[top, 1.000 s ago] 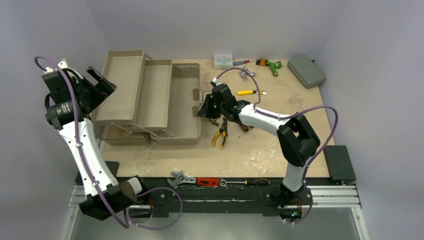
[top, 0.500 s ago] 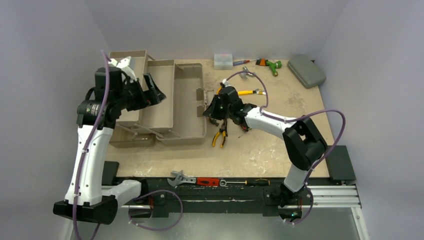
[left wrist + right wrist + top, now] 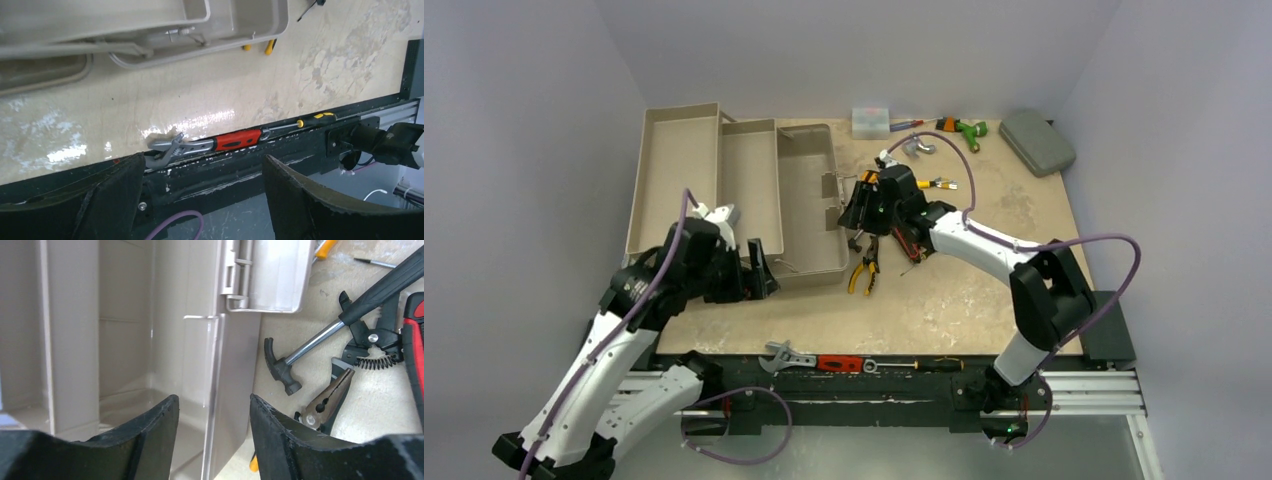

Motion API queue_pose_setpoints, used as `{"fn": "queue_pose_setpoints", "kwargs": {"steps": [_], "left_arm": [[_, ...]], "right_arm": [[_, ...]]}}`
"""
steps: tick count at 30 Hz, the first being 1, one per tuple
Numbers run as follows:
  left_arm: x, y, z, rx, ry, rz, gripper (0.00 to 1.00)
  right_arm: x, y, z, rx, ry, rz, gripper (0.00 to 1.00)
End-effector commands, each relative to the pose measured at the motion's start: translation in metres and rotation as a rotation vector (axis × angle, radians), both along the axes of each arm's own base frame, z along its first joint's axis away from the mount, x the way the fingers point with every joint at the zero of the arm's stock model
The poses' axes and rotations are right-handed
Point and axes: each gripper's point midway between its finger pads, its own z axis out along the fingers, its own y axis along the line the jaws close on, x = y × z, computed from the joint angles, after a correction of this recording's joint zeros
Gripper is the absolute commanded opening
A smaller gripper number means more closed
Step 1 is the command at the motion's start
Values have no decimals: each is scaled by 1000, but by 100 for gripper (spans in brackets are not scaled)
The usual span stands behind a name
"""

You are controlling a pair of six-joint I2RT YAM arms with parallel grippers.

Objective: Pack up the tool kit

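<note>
The tan toolbox (image 3: pixel 809 128) lies open at the back left with its trays folded out to the left; the open lid shows under them, but no handle shows. My right gripper (image 3: pixel 852 212) is open, its fingers either side of the toolbox's right wall (image 3: pixel 235 365); it holds nothing in the right wrist view (image 3: pixel 212 412). My left gripper (image 3: pixel 759 272) is open and empty, above the toolbox's front edge; the left wrist view (image 3: pixel 200 200) looks over the table's near edge. Yellow-handled pliers (image 3: pixel 864 272) lie right of the box. A red-handled wrench (image 3: pixel 200 146) and a yellow-black screwdriver (image 3: pixel 305 122) lie along the near edge.
A small hammer (image 3: pixel 287 365), spring pliers (image 3: pixel 372 342) and a red-handled tool (image 3: pixel 415 355) lie by the right gripper. At the back are a clear box (image 3: pixel 870 121), a yellow tool (image 3: pixel 919 184), a green tool (image 3: pixel 969 130) and a grey case (image 3: pixel 1036 141).
My left arm has swung from high at the far left down to above the toolbox's front edge. My right gripper has moved back and right, and the toolbox has turned and shifted slightly right.
</note>
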Motion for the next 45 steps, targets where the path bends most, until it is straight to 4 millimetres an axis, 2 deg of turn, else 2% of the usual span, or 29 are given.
{"fn": "queue_pose_setpoints", "kwargs": {"steps": [1,4,7,9,11,13,14,17,21,25,29,35,37,41,45], "left_arm": [[-7,-8,-28,-25,18,83,83],[-3,-14,-51,-43,5,131,83],[5,-17,-68,-57,-38,185,83],[11,-14,-82,-43,-59,212,83],[18,-18,-87,-45,-97,188,83],[22,-17,-91,-25,-115,181,83],[23,-16,-93,-11,-121,183,83],[28,-9,-101,26,-129,208,83],[35,-5,-111,42,-141,228,83],[39,5,-120,99,-149,254,83],[45,13,-126,106,-152,276,83],[64,17,-127,46,-174,266,83],[69,17,-125,64,-183,252,83],[79,16,-123,96,-181,228,83],[86,12,-117,109,-178,202,83]], "right_arm": [[-1,-12,55,-24,-148,30,55],[-7,-32,52,-91,-162,3,55],[-15,-51,40,-159,-154,-29,56],[-20,-63,26,-209,-137,-45,57],[-28,-72,9,-245,-111,-48,59],[-34,-81,-9,-287,-80,-57,69],[-37,-85,-18,-309,-69,-58,71],[-47,-85,-41,-336,-37,-41,69],[-58,-75,-60,-383,-18,-42,63],[-71,-65,-89,-356,43,-56,58],[-72,-63,-107,-344,69,-74,55],[-73,-60,-117,-358,102,-61,39],[-74,-62,-115,-361,103,-67,29],[-70,-73,-102,-404,71,-80,1],[-66,-82,-85,-411,35,-99,0]]}}
